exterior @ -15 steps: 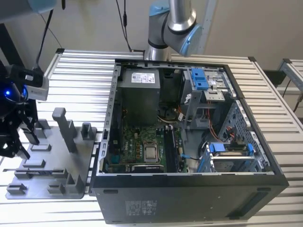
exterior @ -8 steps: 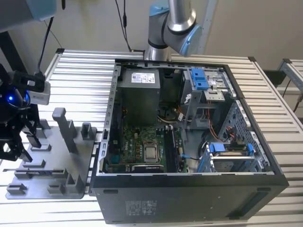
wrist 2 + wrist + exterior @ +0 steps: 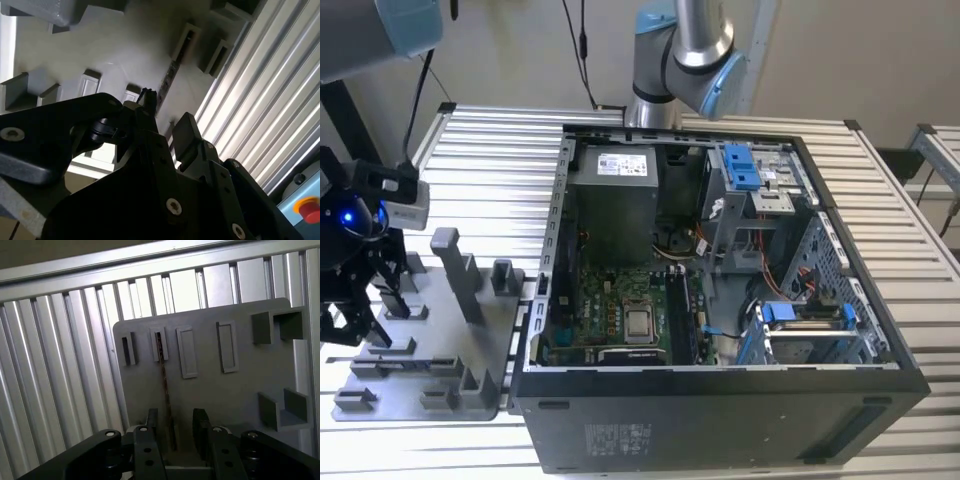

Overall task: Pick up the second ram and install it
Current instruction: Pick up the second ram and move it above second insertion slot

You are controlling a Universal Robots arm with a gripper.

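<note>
Gripper (image 3: pixel 175 415) low over a grey plastic tray (image 3: pixel 235 400) on the slatted metal table (image 3: pixel 50 390), to the exterior view's left of an open computer case (image 3: pixel 720 300). Its jaws stand parted, holding nothing. The second ram (image 3: pixel 164 372), on edge with one end in a tray slot, runs between the two fingers.
</note>
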